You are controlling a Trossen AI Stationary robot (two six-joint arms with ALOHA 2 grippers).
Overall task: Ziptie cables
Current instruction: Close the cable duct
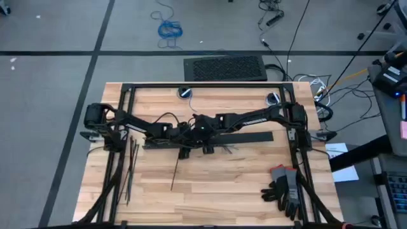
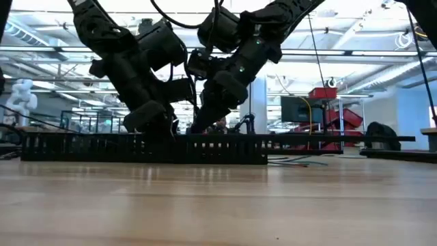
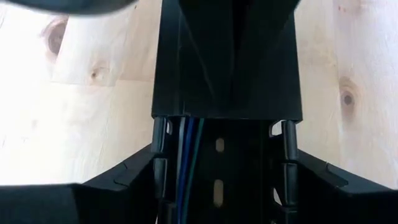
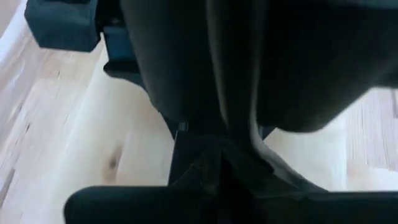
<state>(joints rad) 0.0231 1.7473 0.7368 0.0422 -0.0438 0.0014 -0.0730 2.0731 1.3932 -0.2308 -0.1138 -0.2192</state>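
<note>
A long black slotted bar (image 1: 248, 138) lies across the table's middle, and in the low view it stands as a slotted wall (image 2: 136, 147). The cables, thin blue and green wires (image 3: 186, 162), run inside its channel, and a few wire ends (image 2: 293, 162) trail onto the wood at its right. Several zipties (image 1: 131, 162) lie at the left, and one ziptie (image 1: 175, 173) lies apart, nearer the front. My left gripper (image 3: 224, 186) straddles the bar. My right gripper (image 1: 198, 127) hangs close beside it over the bar, its fingers hidden. My left gripper has the black bar between its two fingers, one finger (image 3: 118, 186) beside each long side wall (image 3: 158, 143). The fingers slant down from the table's left and stand across the bar's width. The bar rests flat on the table.
A pair of grey and red work gloves (image 1: 284, 189) lies at the front right. A black frame (image 1: 203, 86) runs round the table's far and side edges. Bare wood lies in front of the bar.
</note>
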